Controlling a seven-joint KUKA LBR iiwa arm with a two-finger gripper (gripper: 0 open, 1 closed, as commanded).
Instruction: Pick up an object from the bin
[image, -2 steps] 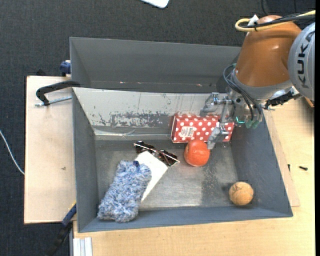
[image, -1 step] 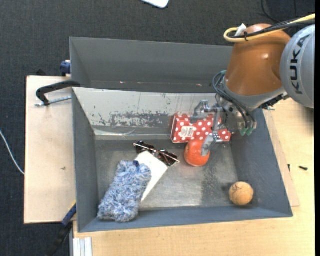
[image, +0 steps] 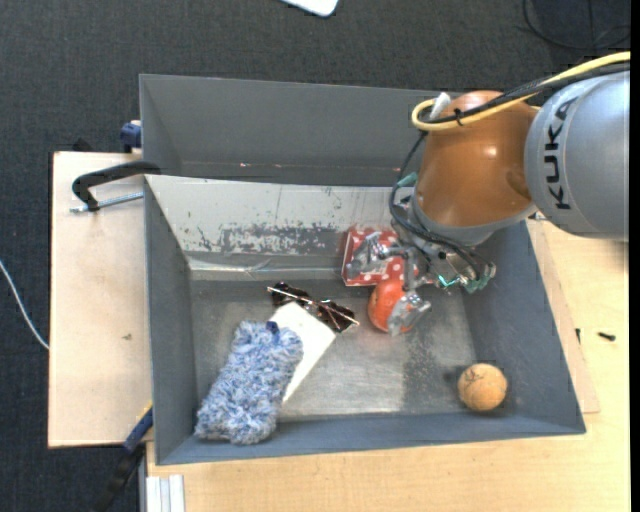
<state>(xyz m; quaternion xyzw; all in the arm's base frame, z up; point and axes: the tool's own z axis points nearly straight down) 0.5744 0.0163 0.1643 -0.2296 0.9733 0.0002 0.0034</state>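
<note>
My gripper (image: 414, 292) hangs below the arm's orange cover at the bin's right middle, low over the floor. It is against the right side of a small round orange-red thing (image: 383, 306). Just behind that, a red and white printed packet (image: 366, 254) leans at the back wall, partly hidden by the gripper. To the left, dark sunglasses with reddish lenses (image: 318, 306) lie on the floor. A tan ball (image: 483, 387) rests in the front right corner, well apart from the gripper.
A blue and white knitted piece (image: 246, 385) lies at the front left, over a white card (image: 305, 346). The arm and its cover reach in over the bin's right back part. The bin's right wall runs close beside the gripper.
</note>
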